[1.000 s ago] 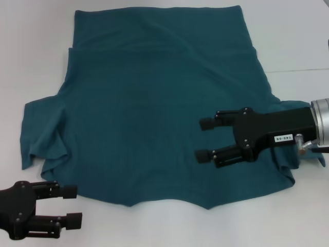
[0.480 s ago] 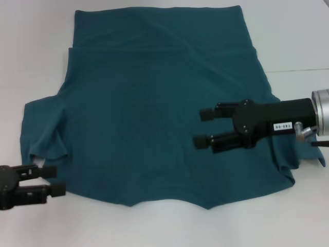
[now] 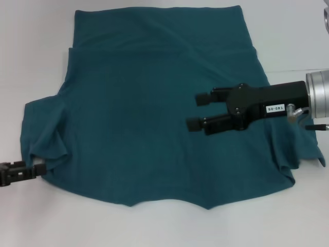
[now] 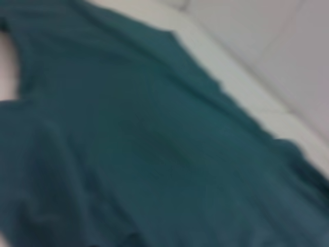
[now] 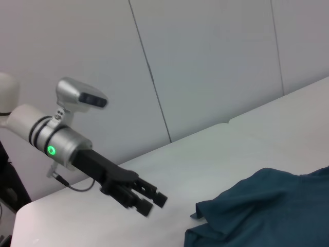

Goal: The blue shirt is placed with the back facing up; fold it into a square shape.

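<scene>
Blue shirt (image 3: pixel 164 108) lies unfolded as the left gripper (image 3: pixel 20 171), fingers open, has retreated to its sleeve while the spread-fingered right gripper (image 3: pixel 198 110) hovers above.

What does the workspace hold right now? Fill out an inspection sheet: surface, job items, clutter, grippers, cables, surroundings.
Surface: white table, with a seam line on the robot's right side.
Job items: dark teal-blue knit short-sleeved shirt lying spread out, far edge folded over, not yet square.
Clutter: nothing seen.
Grippers: black left gripper at the shirt's left sleeve edge, low by the table; black right gripper open, above the shirt's right half, holding nothing.
Cables: thin black lead by the right wrist.
Surroundings: pale panelled wall behind the table.
</scene>
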Controlling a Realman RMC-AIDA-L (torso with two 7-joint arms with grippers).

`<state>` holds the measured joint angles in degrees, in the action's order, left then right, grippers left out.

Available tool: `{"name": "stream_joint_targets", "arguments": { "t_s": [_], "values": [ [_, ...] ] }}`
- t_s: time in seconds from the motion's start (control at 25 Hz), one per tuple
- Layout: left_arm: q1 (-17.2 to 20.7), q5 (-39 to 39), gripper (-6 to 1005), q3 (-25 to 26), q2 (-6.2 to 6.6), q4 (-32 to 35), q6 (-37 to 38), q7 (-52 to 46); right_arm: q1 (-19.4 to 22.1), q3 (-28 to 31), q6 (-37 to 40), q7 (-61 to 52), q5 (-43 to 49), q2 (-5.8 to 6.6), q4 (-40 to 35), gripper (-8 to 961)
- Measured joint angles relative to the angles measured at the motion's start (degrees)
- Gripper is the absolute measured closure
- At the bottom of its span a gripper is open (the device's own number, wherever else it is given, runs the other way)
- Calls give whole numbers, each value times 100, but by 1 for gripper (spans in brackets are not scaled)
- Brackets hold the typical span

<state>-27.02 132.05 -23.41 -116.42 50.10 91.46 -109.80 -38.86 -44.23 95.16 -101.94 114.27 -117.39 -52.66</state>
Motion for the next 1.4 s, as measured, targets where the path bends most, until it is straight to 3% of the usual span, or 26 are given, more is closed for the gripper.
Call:
{"name": "stream_joint_targets", "arguments": {
  "t_s": [0.28, 0.84, 1.4],
  "values": [
    [-100, 321, 148, -753, -75, -167, -1237, -675, -118, -8, -49, -16, 8, -36, -1, 23],
    [-530, 665, 148, -907, -16, -591, -2545, -1656, -247, -131, -84, -84, 8, -74, 4, 25],
    [-837, 874, 154, -972, 36, -945, -2849, -1845, -263, -168, -165, -159, 8, -73, -8, 27]
  ]
}}
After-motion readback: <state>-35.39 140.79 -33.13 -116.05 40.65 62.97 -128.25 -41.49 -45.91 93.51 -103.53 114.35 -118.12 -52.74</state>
